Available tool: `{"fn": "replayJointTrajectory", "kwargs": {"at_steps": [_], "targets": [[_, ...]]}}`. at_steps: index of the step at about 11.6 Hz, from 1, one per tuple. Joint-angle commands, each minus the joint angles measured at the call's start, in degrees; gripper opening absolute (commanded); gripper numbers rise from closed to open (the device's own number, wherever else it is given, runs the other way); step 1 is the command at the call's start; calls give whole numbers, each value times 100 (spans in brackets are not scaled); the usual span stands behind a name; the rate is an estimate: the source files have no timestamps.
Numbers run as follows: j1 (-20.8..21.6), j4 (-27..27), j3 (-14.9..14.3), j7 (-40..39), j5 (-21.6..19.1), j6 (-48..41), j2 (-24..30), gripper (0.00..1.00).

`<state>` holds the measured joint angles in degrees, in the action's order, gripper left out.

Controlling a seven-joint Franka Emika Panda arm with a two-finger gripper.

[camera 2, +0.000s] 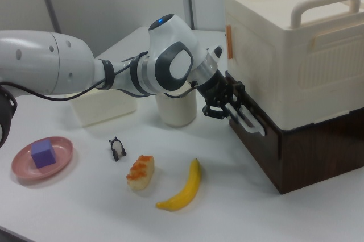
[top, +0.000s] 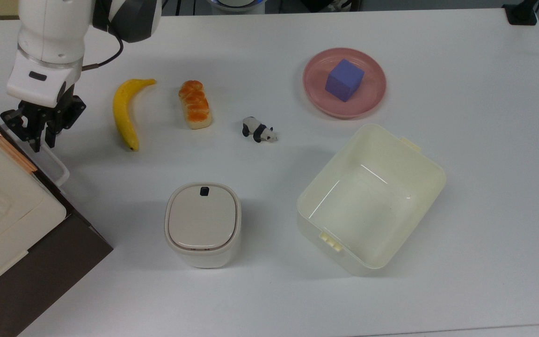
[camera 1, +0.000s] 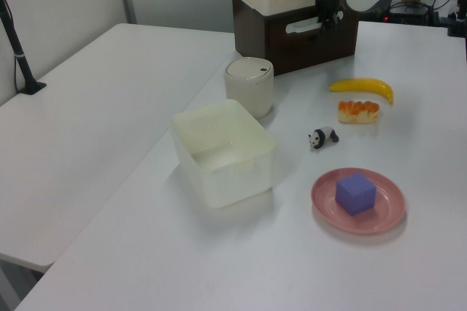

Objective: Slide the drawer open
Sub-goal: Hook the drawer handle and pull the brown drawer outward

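Observation:
The drawer's dark brown front faces the table, under a big cream case. Its white loop handle runs along the front at the top view's left edge. My gripper is at the far end of that handle, fingers drawn in and shut on the bar. The right view has the gripper gripping the handle at its upper end. In the left view, the gripper is against the drawer front at the back of the table.
A banana, a bread roll and a toy panda lie to the gripper's right in the top view. Nearer stand a cream lidded bin and an open cream tub. A pink plate holds a purple cube.

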<state>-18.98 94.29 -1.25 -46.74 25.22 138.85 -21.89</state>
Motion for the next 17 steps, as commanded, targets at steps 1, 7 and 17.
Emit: {"fn": "replayJointTrajectory", "kwargs": {"at_steps": [1, 7, 17], "targets": [[-1, 19, 2, -81, 53, 72, -8, 2], [52, 668, 55, -2, 44, 72, 492, 1], [526, 1715, 90, 148, 9, 55, 1302, 11]]}}
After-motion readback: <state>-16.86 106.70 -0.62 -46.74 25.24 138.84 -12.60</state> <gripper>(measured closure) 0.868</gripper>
